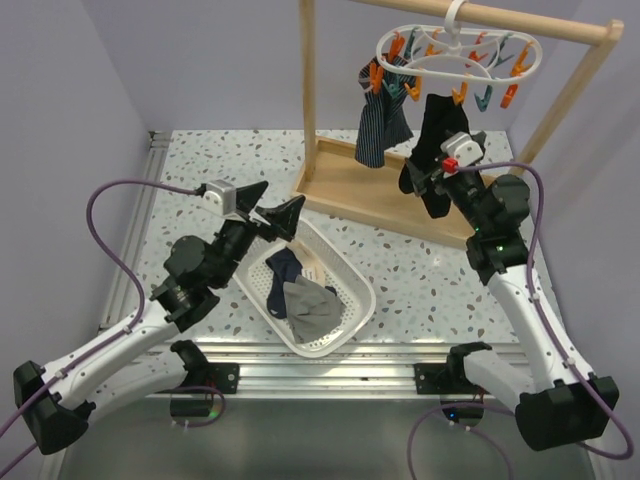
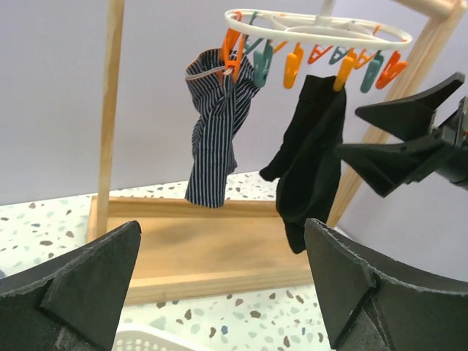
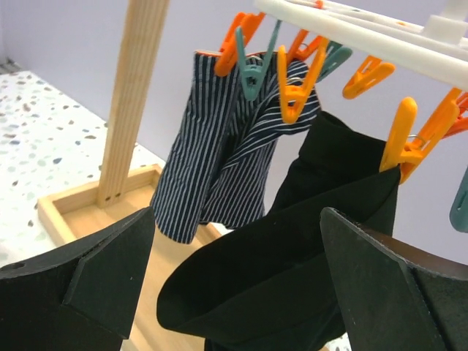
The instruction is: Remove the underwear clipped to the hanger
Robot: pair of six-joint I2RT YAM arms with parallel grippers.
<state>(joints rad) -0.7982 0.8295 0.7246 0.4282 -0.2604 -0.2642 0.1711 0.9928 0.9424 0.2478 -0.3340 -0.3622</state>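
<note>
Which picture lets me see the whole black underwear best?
The left wrist view: the black underwear hangs whole from its orange clip. The right wrist view is close but cuts off its bottom. In the top view, the right arm hides part.

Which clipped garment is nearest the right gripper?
The black underwear, hanging from an orange clip directly in front of the right gripper. The navy-striped underwear hangs farther off, beside the wooden post.

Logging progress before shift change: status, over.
Left claw open above basket; right claw open beside black underwear. Striped underwear and black both clipped to hanger. Grey pair, navy pair in basket. Nothing in the way.
</note>
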